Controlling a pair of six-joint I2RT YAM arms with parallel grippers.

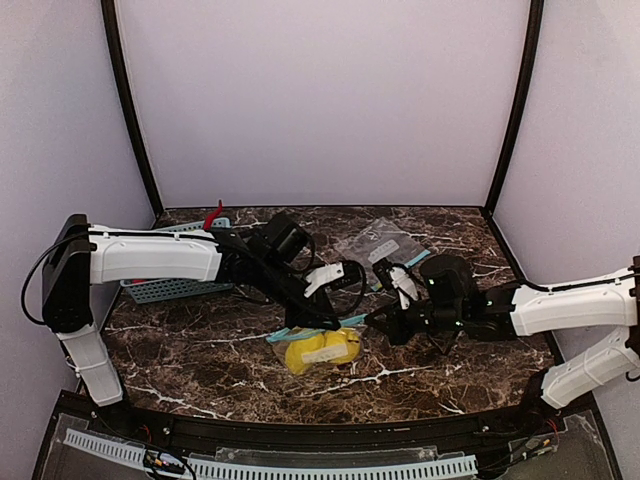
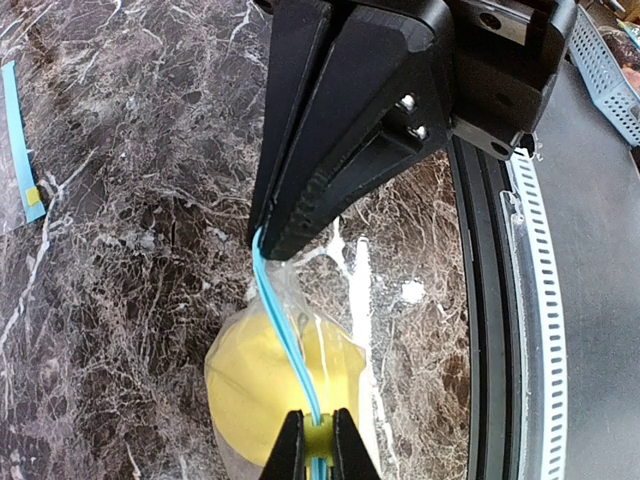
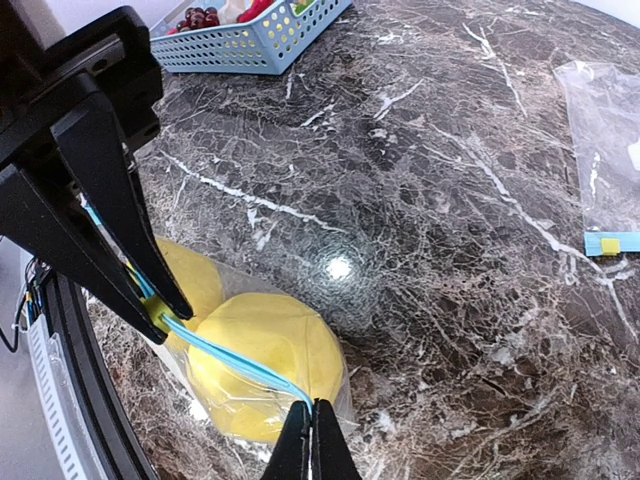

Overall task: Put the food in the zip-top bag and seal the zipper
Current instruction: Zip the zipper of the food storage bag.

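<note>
Fingertips (image 2: 290, 452) of the left gripper (image 2: 315, 447) are pinched together on the zipper (image 2: 285, 340). The right gripper (image 3: 312, 436) is closed tight on the other end of the same teal strip. The zipper runs as one taut line between the two grippers.

Under it hangs the bag (image 3: 342, 392), holding two lemons (image 3: 262, 350) side by side. The bag's bottom rests on the table (image 1: 200, 360), near the front edge and about midway between the arms.

A second bag (image 1: 385, 243) lies flat behind the right gripper, well apart from the first. One teal basket (image 1: 160, 291) sits at the back left, with one red chili (image 1: 212, 216) and a bunch of grapes (image 3: 195, 18) in it.
</note>
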